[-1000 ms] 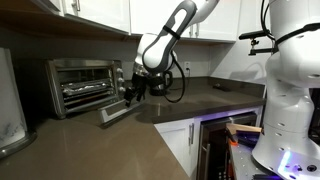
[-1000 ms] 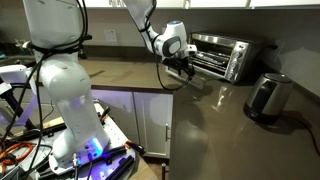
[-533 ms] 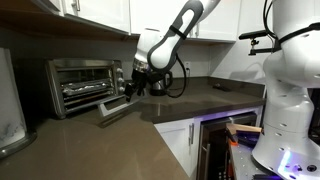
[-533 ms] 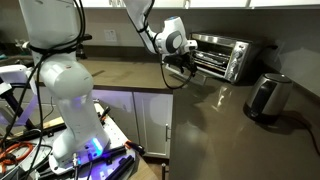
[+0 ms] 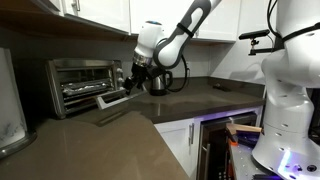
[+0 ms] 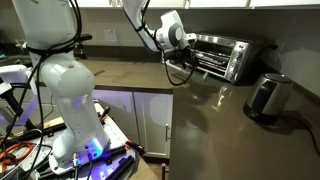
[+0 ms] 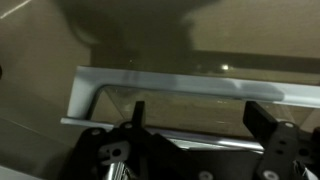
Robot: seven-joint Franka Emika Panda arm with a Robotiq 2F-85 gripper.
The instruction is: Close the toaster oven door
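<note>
The toaster oven (image 5: 85,85) (image 6: 225,55) stands at the back of the dark countertop, wire racks showing inside. Its door (image 5: 112,97) hangs partly raised, tilted between flat and upright. My gripper (image 5: 134,82) (image 6: 185,63) is at the door's free edge, by the handle. In the wrist view the long bar handle (image 7: 150,81) crosses the middle of the frame. My gripper (image 7: 200,118) is open there, with both dark fingers spread along the door's metal edge. I cannot tell whether the fingers touch the door.
A steel kettle (image 6: 268,97) (image 5: 160,83) stands on the counter beside the oven. White wall cabinets (image 5: 100,12) hang above. A white robot base (image 5: 290,156) (image 6: 73,149) stands beside the counter's front edge (image 5: 175,122).
The gripper has risen and moved towards the oven. The door has swung up with it, from nearly flat on the counter to partly raised.
</note>
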